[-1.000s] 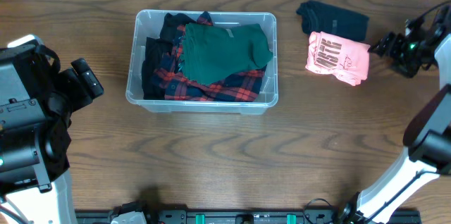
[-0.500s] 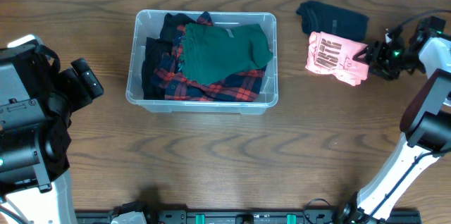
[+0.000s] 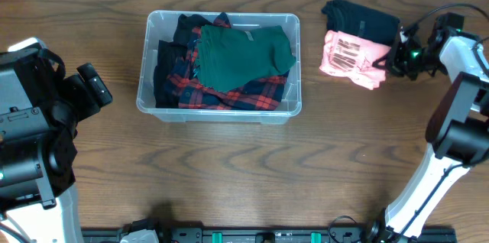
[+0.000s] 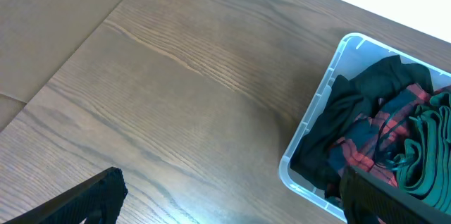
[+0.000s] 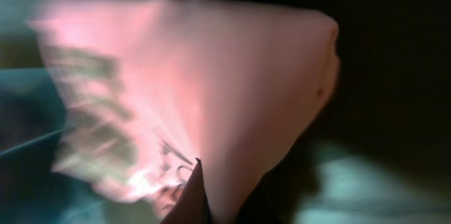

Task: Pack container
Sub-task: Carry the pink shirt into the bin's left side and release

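The clear container [image 3: 147, 102] stands left of centre and holds a green garment [image 3: 246, 54] on top of a red-and-navy plaid shirt [image 3: 229, 94]. Right of it lies a pink printed garment [image 3: 348, 56], with my right gripper [image 3: 392, 59] shut on its right edge. In the right wrist view the pink garment [image 5: 211, 76] fills the frame, blurred, pinched at the right gripper [image 5: 201, 189]. My left gripper [image 4: 232, 203] hangs open over bare wood left of the container [image 4: 310, 125], holding nothing.
A folded black garment [image 3: 363, 17] lies on the table just behind the pink one. The left arm's body [image 3: 30, 121] takes up the left edge. The table is dark wood, with a white wall behind its far edge.
My right gripper has moved left onto the pink garment's right edge and shut on it. The garment has slid a little left and bunched. The left arm has not moved.
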Tool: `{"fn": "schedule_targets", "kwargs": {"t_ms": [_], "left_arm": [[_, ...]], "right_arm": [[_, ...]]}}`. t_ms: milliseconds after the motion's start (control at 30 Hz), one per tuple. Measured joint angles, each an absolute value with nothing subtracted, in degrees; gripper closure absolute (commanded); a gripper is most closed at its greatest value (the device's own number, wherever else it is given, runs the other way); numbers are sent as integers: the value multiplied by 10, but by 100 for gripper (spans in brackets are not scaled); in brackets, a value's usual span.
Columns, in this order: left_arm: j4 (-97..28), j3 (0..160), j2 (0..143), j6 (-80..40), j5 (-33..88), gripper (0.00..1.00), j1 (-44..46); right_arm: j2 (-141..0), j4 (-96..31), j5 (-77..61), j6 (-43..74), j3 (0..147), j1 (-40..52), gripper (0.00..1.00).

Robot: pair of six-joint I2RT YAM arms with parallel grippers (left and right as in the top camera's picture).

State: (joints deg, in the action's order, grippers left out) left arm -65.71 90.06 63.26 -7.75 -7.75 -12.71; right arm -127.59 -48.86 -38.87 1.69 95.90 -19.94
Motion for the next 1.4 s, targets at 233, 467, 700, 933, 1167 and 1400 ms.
{"fn": "schedule_targets", "kwargs": {"t_ms": [233,467,700,933,1167,1400], "left_arm": [[-657,901,633,-77,-77,2,-127],[-657,901,633,-77,-77,2,-127],[-657,901,633,-77,-77,2,-127],[-657,901,633,-77,-77,2,-127],[-657,901,633,-77,-77,2,-127],[-657,901,633,-77,-77,2,-127]], "right_arm": [[-1098,-420,-558,32,955,-159,99],[-983,-314,-630,89,964,-10,99],[-994,-228,-590,167,964,159,99],[-1039,-180,-478,233,964,297,99],[-1109,-176,-353,269,964,384,99],[-1168,-280,-265,272,963,393,97]]}}
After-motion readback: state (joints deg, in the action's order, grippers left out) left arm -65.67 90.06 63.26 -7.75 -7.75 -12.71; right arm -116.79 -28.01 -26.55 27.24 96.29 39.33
